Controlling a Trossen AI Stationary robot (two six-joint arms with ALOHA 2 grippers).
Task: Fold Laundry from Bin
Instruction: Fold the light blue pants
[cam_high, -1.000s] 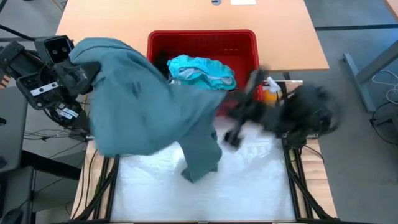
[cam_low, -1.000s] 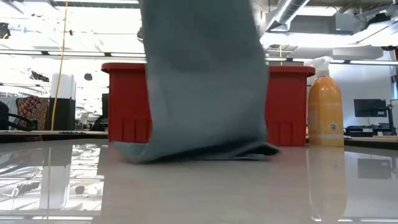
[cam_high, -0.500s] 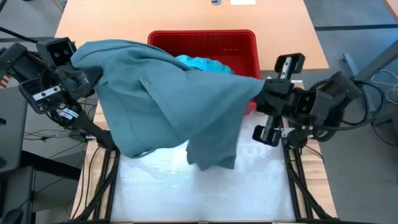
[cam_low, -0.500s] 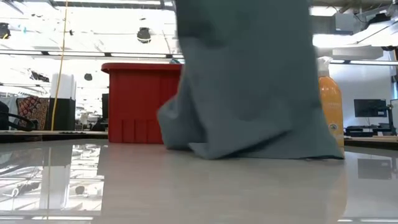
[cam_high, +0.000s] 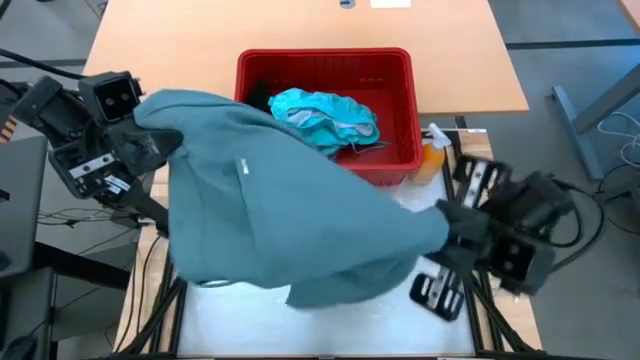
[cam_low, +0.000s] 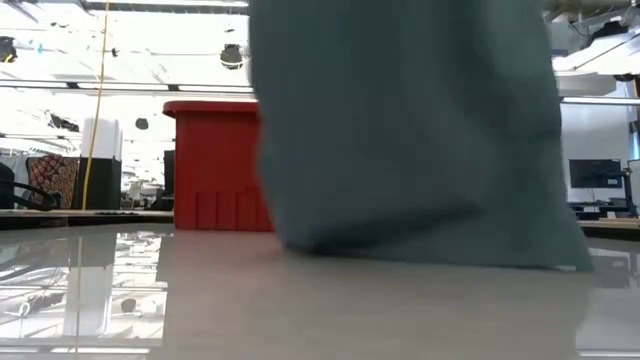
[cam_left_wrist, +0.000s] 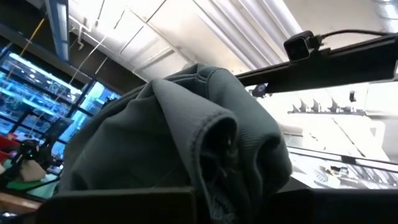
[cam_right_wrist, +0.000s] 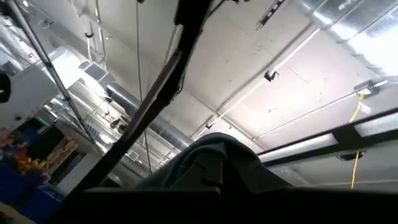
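A dull grey-green garment (cam_high: 290, 215) is stretched between my two grippers above the table. My left gripper (cam_high: 152, 150) is shut on it at the table's left side. My right gripper (cam_high: 448, 225) is shut on it at the right, nearer the front edge. The garment hangs as a wide curtain (cam_low: 410, 130), and its lower edge (cam_low: 430, 255) rests on the table. Behind it stands the red bin (cam_high: 400, 75), with a bright teal garment (cam_high: 325, 112) and something black (cam_high: 262, 98) inside. My left gripper holds a bunched fold of the garment's left upper end (cam_left_wrist: 214, 140), several layers gathered together. The fingers slant upward, and the cloth drapes away from them toward the table's right. My right gripper holds the garment's right upper end (cam_right_wrist: 217, 155) between its fingers. They slant upward, and the garment sags between the two holds.
An orange spray bottle (cam_high: 432, 155) stands by the bin's near right corner, just beyond my right gripper. The white work surface (cam_high: 330, 325) is bare in front of the garment. The far half of the table (cam_high: 300, 25) is tan wood.
My right gripper has swung from the bin's near right corner toward the table's right and then its near edge, tipping upward, shut on the garment's end. The garment has spread out wide between the two grippers, and its hanging part has swept right across the table.
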